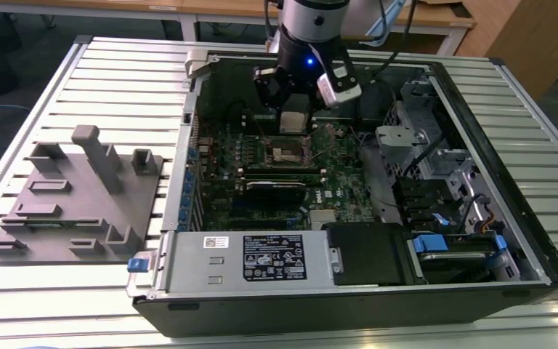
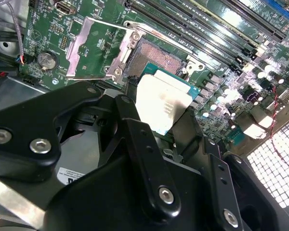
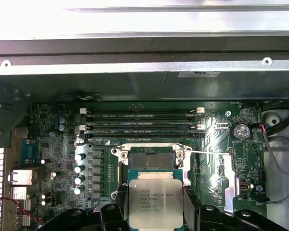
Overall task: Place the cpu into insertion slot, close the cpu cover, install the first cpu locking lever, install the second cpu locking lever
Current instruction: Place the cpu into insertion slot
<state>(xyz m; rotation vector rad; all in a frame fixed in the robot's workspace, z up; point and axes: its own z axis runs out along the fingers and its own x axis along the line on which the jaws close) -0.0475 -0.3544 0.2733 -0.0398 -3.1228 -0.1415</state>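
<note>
One cpu (image 3: 155,206) sits clamped in the pincer (image 3: 155,191) near the insertion slot (image 3: 151,159).

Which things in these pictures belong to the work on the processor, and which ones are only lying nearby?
Belong to the job:
cpu, gripped by the end effector
insertion slot, uncovered
cpu cover, swung open

Only nearby:
memory slots
coin cell battery
power supply
grey fixture

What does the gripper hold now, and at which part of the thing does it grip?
The gripper holds the cpu by two opposite side edges, one finger on each, near the insertion slot.
</note>
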